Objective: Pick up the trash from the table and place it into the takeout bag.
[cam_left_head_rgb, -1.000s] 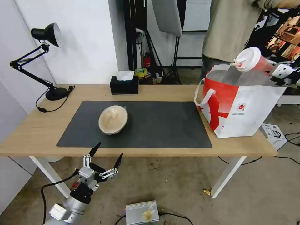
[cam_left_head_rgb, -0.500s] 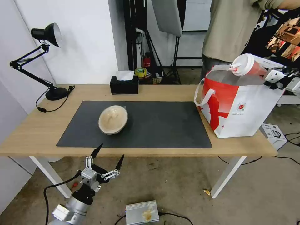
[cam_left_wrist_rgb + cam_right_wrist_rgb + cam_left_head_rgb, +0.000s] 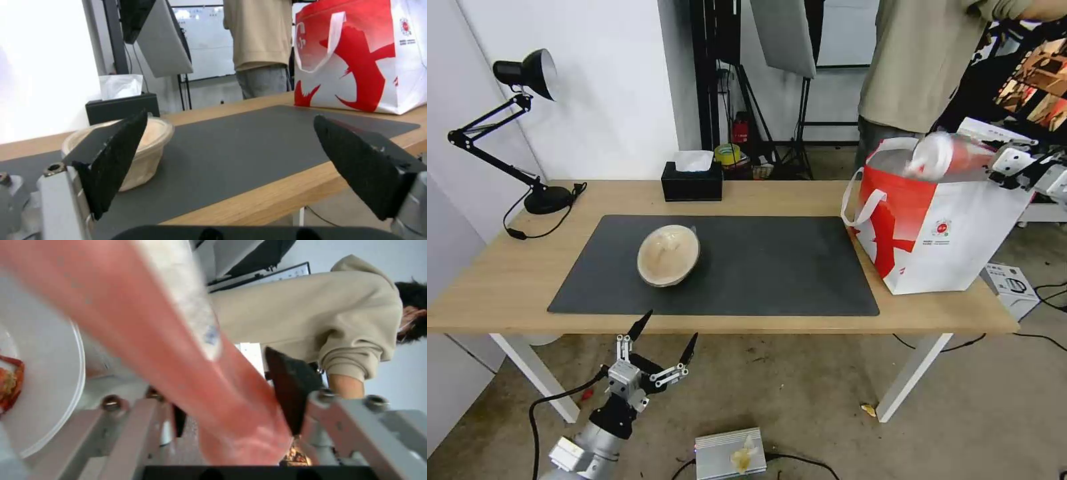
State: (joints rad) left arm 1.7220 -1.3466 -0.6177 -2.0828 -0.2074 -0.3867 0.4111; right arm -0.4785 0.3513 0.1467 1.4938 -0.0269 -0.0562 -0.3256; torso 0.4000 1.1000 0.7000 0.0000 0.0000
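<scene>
The beige bowl with a clear lid point(image 3: 668, 255) point(image 3: 153, 133) sits on the dark mat point(image 3: 774, 267) of the light-wood table point(image 3: 514, 267). My left gripper point(image 3: 670, 325) point(image 3: 230, 116) hangs open below the table's front edge, pointing up toward the bowl. At the table's right end stands the white and red takeout bag point(image 3: 954, 233) point(image 3: 356, 60). The red cup with a white lid point(image 3: 944, 155) point(image 3: 178, 350) is blurred, tipped lid-first into the bag's mouth. My right gripper point(image 3: 1006, 167) is at the bag's far right rim, its fingers point(image 3: 289, 386) spread around the cup's base. A white bowl with red scraps point(image 3: 44, 373) lies inside the bag.
A black tissue box point(image 3: 692, 181) stands at the table's back edge and a black desk lamp point(image 3: 537, 133) at its left end. A person point(image 3: 920, 60) stands just behind the bag. A small white carton point(image 3: 1014, 287) and a metal box point(image 3: 730, 453) lie on the floor.
The red cup has dropped from above the bag's rim into its mouth and now slips from my right gripper. My left gripper drifted slightly right and lower.
</scene>
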